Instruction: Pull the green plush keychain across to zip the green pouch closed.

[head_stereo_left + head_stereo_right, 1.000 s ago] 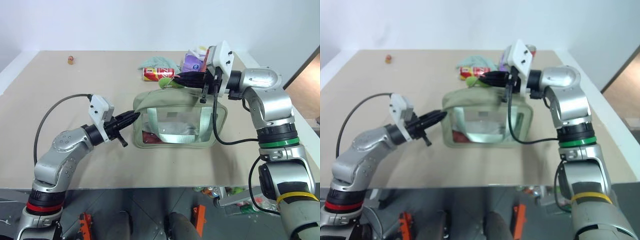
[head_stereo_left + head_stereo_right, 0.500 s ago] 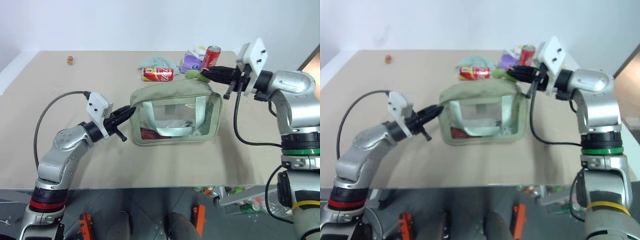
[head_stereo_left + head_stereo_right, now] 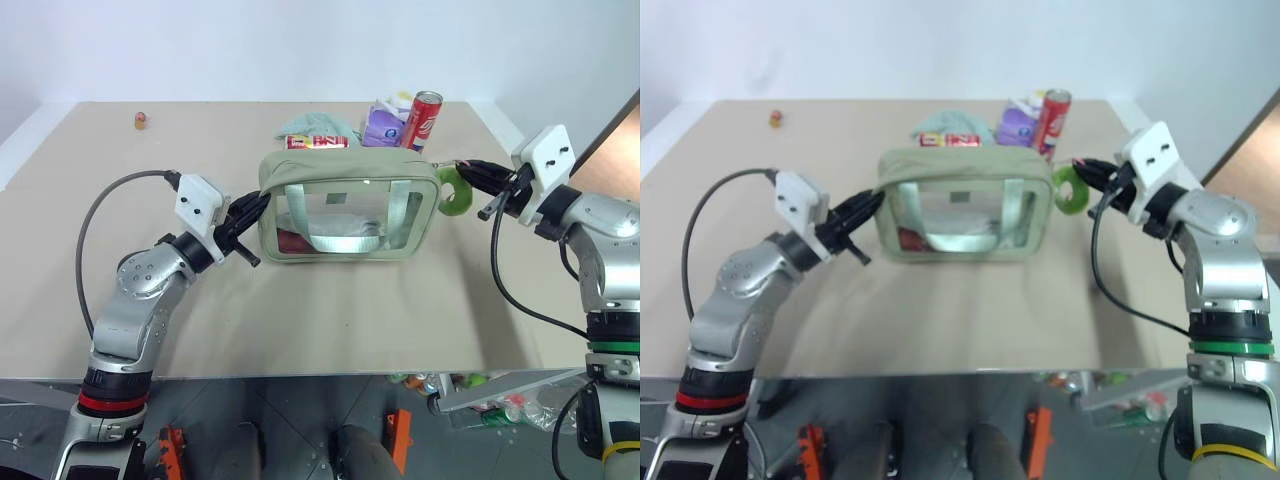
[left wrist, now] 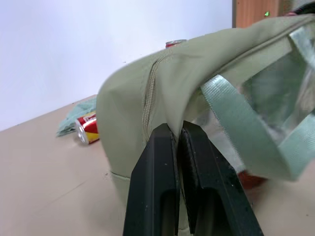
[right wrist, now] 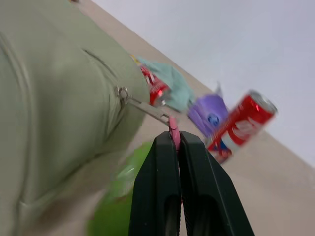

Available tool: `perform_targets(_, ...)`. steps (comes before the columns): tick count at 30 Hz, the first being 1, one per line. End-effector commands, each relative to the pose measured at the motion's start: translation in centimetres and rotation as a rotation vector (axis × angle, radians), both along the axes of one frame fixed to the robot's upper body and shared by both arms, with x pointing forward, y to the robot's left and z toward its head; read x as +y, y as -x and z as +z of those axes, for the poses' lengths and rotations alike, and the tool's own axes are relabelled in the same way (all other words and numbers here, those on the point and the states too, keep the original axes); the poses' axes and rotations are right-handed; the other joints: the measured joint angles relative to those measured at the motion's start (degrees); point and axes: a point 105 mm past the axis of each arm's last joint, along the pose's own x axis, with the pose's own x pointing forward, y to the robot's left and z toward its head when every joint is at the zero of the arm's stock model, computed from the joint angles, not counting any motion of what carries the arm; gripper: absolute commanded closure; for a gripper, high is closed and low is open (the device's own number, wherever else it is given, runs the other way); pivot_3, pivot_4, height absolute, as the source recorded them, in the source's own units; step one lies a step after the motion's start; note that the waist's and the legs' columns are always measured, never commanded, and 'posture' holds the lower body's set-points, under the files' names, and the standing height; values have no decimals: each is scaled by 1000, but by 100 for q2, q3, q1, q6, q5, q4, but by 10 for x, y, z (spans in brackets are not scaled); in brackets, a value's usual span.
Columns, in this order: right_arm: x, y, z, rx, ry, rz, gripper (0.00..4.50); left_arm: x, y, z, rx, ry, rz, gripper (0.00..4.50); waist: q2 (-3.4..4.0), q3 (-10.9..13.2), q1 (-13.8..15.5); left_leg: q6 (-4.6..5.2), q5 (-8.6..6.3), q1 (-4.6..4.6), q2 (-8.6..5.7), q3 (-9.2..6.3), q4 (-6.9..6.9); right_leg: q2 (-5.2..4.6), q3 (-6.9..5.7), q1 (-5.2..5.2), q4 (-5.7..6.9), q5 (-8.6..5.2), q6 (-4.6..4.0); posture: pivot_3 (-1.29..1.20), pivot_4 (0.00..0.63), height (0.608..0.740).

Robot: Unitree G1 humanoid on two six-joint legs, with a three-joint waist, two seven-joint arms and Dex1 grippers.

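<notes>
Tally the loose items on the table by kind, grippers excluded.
Pouches: 1, green pouch
Plush keychains: 1, green plush keychain
Red cans: 2, standing can, lying can
Teal rags: 1
Purple packets: 1
Small far object: 1
Total: 7

We cannot read the small brown object (image 3: pixel 141 121) at the table's far corner, toward ten o'clock; it is too small to name. The lying red can (image 3: pixel 316 142) and the pale teal rag (image 3: pixel 316 125) at twelve o'clock are partly hidden behind the green pouch (image 3: pixel 345 175). A red item (image 3: pixel 288 239) inside the pouch is blurred by the clear panel. In the right wrist view the green plush keychain (image 5: pixel 118 211) is smeared and cut off by the edge, and the right gripper (image 5: pixel 175 138) covers most of the cord.
</notes>
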Motion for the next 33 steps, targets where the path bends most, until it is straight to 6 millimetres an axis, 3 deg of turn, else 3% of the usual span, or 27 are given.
perform_targets(1, -32, 4, 14, -81, -31, -154, 4458, 17, -3, 11, -43, 26, 84, 4500, 0, 0, -6, 0, 0, 1, 1, 0, 0, 1, 0, 1, 0, 0, 1, 0, 150, 740)
perform_targets(10, -48, 2, -18, -11, -68, -267, 4458, 19, -4, 9, -49, 10, 105, 4500, 0, 0, -8, 0, 0, 2, 1, 0, 3, 2, 2, 2, 1, 2, 8, 0, 150, 740)
perform_targets(15, -48, 2, -53, 58, -67, -308, 4458, 20, -3, 6, -56, -5, 120, 4500, 0, 0, -9, 0, 0, 3, 1, -1, 3, 2, 1, 4, 0, 1, 8, 0, 150, 740)
perform_targets(27, -37, 6, -106, 170, -41, -322, 4458, 22, -3, 4, -52, -7, 135, 4500, -1, -1, -31, -1, 2, 13, 3, 0, 6, 7, 4, 12, 1, 6, 12, 0, 150, 740)
perform_targets(33, -18, 8, -144, 241, 7, -267, 4458, 22, -3, 1, -34, 4, 138, 4500, -9, -6, -93, -1, 2, 22, 7, 1, 6, 11, 5, 20, 2, 8, 12, 0, 150, 740)
